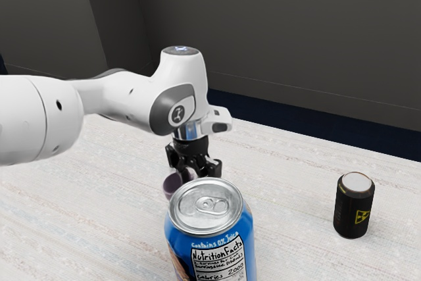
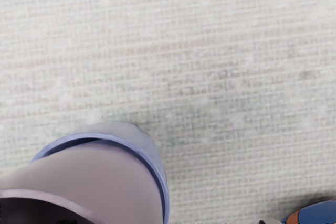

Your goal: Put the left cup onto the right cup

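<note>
A white arm reaches in from the exterior view's left, its gripper (image 1: 193, 170) down at a mauve cup (image 1: 172, 185). Whether it has hold of the cup cannot be told. Seen from the wrist, a blue cup (image 2: 156, 169) rims the mauve one. A soda can (image 1: 210, 228) stands in front, and a black canister (image 1: 353, 205) well apart at the right.

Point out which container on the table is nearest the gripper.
The purple cup, just under the gripper. The blue soda can stands nearer the camera, and the black canister sits apart at the exterior view's right.
</note>
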Controlling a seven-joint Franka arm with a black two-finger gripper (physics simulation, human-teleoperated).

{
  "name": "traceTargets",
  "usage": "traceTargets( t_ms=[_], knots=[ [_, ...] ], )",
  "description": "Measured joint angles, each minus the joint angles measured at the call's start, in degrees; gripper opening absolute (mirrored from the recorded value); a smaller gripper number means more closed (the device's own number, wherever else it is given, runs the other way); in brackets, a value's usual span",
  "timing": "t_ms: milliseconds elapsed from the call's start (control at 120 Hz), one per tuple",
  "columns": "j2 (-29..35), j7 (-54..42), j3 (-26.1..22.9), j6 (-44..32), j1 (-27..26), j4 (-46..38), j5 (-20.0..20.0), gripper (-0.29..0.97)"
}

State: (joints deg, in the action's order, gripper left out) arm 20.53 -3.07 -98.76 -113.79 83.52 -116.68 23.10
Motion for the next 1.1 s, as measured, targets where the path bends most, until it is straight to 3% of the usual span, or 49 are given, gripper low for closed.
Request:
traceTargets(
  t_ms=[200,292,367,558,783,842,950,1100],
  knots=[
    [-0.7,0.9,3.3,4.3,-1.4,4.3,-0.5,0.58],
    [-2.2,1.2,6.8,6.3,-3.1,6.3,-1.5,0.62],
    [-3.6,1.3,13.1,7.9,-7.9,7.2,-3.1,0.64],
    [-11.3,1.6,34.1,11.1,-28.7,8.9,-10.9,0.66],
    [-17.3,1.9,73.4,16.0,-69.0,14.0,-20.1,0.67],
    [-19.6,2.0,81.2,17.7,-76.6,17.4,-22.2,0.67],
    [-22.9,2.0,90.4,20.9,-84.4,23.1,-24.5,0.68],
    [-23.6,2.1,94.1,23.9,-85.9,26.9,-27.3,0.68]
  ],
)
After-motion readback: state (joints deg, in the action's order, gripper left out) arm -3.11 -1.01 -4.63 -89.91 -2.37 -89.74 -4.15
